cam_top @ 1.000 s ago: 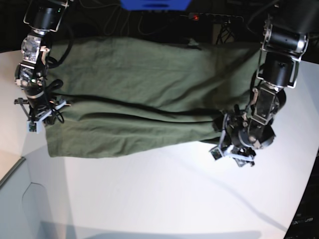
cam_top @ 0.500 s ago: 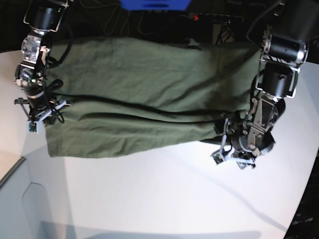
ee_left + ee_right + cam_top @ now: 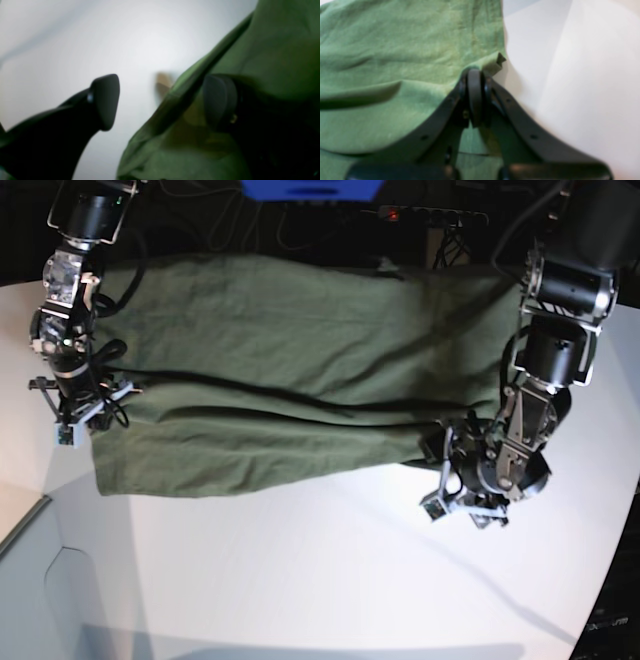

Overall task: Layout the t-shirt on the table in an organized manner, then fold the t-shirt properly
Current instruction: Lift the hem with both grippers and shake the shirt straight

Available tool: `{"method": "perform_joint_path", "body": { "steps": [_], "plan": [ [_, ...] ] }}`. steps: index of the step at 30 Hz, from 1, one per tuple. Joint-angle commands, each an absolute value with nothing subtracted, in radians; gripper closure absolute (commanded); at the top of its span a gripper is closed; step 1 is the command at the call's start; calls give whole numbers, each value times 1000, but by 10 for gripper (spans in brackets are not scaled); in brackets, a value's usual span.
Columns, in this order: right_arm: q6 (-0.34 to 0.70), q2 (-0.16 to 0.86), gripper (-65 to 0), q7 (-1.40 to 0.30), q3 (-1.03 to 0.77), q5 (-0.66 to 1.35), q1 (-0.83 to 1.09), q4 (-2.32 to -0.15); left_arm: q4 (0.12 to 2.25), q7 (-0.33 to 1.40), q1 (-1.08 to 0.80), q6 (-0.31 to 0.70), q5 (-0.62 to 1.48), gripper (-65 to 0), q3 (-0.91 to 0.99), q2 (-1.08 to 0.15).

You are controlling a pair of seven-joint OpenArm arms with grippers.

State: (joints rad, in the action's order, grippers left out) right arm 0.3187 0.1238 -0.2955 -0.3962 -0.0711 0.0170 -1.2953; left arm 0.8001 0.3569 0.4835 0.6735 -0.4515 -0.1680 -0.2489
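Your olive-green t-shirt point(image 3: 290, 370) lies spread lengthwise across the far half of the white counter point(image 3: 330, 570), one long fold already laid over the body and its near edge running roughly straight between the two arms.

Your right tool point(image 3: 475, 75) is clenched on the shirt's edge; the right wrist view shows the pads pressed together with a small corner of cloth poking out beside them. Your left tool point(image 3: 162, 100) is released, jaws standing wide: one finger sits over bare counter, the other is tucked against the fabric, and the shirt's edge runs through the gap between them without being pinched.

The step looks like taking hold of that end of the shirt for the next fold. To do it well:
- Slide the left tool further onto the cloth so every layer at the edge sits between the pads before you close.
- Keep the right end pinned so the garment doesn't creep as you close.
- Lift both ends together and evenly, or the fold line is likely to skew.

No brand, label or writing can be read in any view; the left wrist view is heavily blurred.
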Motion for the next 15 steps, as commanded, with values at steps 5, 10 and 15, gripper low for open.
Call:
{"method": "perform_joint_path", "body": {
  "steps": [5,10,15],
  "plan": [
    [318,134,0,-272,-398,-62,4,-1311,750,300,521,662,-449,-284,-163,-229],
    [318,134,0,-272,-398,-62,4,-1311,756,288,527,618,-449,0,-151,-225],
    [318,134,0,-272,-398,-62,4,-1310,814,282,536,510,-449,0,-21,-223]
  ]
}}
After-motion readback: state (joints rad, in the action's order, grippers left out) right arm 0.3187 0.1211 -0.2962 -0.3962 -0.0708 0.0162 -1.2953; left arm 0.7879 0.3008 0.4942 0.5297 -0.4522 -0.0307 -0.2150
